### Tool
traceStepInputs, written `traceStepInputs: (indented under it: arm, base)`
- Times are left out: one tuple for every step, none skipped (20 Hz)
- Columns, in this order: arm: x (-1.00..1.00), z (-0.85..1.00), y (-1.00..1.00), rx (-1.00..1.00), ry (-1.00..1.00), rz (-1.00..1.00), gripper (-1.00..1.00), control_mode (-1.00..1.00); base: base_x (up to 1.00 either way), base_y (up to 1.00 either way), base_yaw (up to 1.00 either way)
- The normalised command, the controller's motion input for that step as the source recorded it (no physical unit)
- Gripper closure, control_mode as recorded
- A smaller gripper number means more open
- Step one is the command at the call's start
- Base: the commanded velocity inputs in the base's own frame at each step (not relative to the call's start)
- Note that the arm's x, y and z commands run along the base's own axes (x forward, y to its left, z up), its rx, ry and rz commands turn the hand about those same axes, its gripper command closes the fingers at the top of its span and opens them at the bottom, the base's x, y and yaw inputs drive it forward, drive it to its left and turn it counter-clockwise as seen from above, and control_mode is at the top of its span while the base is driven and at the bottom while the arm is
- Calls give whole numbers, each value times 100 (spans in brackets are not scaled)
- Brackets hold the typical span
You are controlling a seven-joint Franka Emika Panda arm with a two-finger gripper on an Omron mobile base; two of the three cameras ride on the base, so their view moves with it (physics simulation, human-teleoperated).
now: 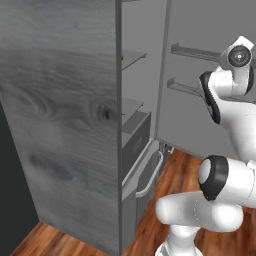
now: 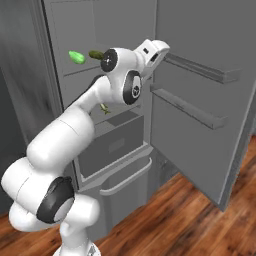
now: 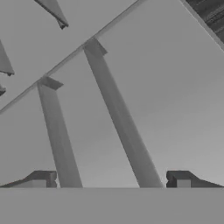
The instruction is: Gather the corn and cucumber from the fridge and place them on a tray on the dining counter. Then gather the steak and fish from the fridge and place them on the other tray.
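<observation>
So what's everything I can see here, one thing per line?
Tall wood-grained grey fridge: one, grey, door swung open to the right, shelves and drawer exposed.
Door shelf rails: two, grey, on the inside of the open door.
Bright light-green glossy corn: one, upper fridge shelf, left.
Dark olive-green stubby cucumber: one, same shelf, right of the corn.
Small greenish item: one, lower shelf, too small to identify.
Wooden floor: red-brown planks.
Robot arm: one, white with dark joints.
Gripper: one, dark fingertips, open, facing the door rails.
</observation>
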Motion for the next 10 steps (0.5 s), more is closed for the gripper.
traceStepInputs:
  arm:
    - [-34,34,94,-13,1,12,-100,-100]
    - [-36,26,84,-10,2,10,-100,-100]
    - [-44,22,73,-8,2,8,-100,-100]
    - [-56,13,64,-2,1,6,-100,-100]
    - [-56,12,46,0,2,3,-100,-100]
    - [-58,0,39,0,0,0,-100,-100]
    - [-66,0,19,6,0,0,-100,-100]
    - [-71,0,15,12,-3,0,-100,-100]
    - [-82,-1,9,21,-8,0,-100,-100]
    - [-85,-6,3,32,-7,1,-100,-100]
  base:
    - [0,0,0]
    - [0,0,0]
    - [0,0,0]
    - [0,0,0]
    - [0,0,0]
    - [0,0,0]
    - [0,0,0]
    - [0,0,0]
    - [0,0,0]
    - [0,0,0]
